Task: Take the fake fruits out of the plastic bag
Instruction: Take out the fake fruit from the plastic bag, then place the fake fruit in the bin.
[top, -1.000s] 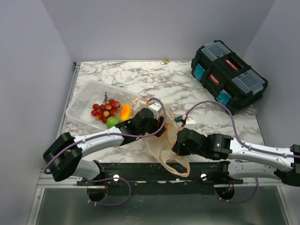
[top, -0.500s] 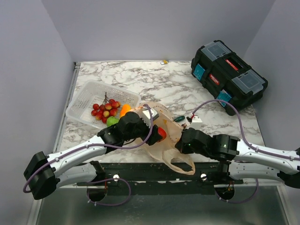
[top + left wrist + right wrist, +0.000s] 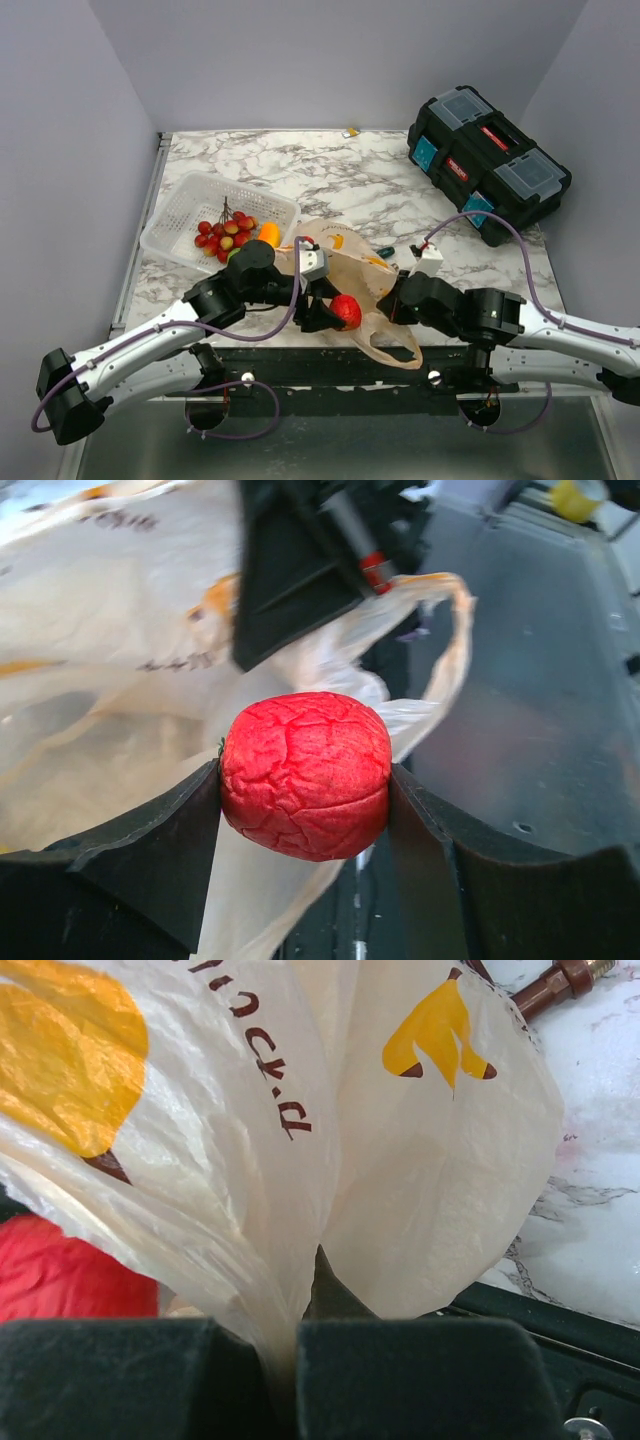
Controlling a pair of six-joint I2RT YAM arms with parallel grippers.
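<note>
Left gripper [image 3: 330, 313], clamped on a small wrinkled red plastic fruit [image 3: 305, 775], has drawn it out of the thin peach banana-print plastic bag [image 3: 368, 282] — another fruit freed — right gripper [image 3: 296, 1340] pinching the film tight.

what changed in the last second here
The left gripper drew back out of the plastic bag toward the near edge, carrying the small red fruit. The right gripper stayed shut on the bag's side, shifting slightly right. The white basket, the berries and the black toolbox did not move.
</note>
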